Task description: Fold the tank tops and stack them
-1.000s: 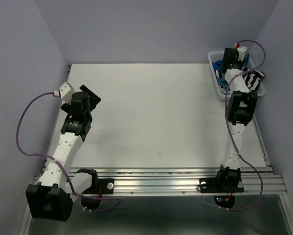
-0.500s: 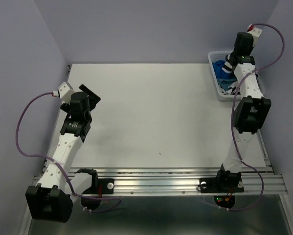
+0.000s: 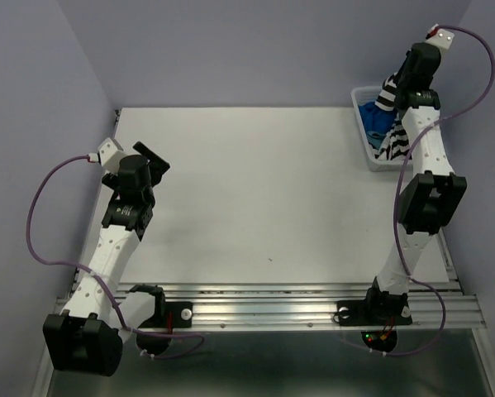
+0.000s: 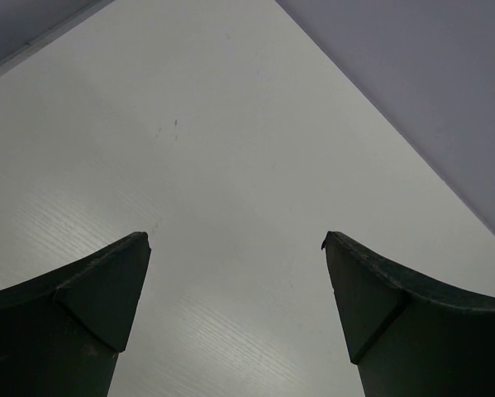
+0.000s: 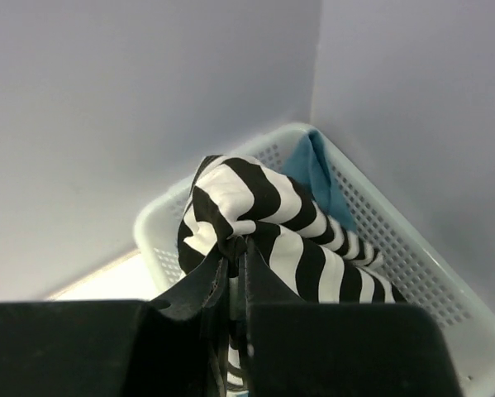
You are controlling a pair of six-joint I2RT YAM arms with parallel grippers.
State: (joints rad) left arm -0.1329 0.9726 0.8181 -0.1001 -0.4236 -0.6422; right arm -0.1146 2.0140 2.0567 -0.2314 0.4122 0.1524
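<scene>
Your right end effector pinches the striped tank top, which hangs lengthwise down into the basket; your left end effector gapes wide, empty.

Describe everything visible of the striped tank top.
The striped tank top is soft fabric in broad black and white bands, bunched and creased. The right gripper has its jaws shut on a fold at the top, so it hangs, its lower end trailing into the white lattice basket beside a teal top.

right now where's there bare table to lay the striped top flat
The table is bare from the left gripper across to the basket. Crowded at the far right corner: basket, blue top, right gripper holding the striped top.
</scene>
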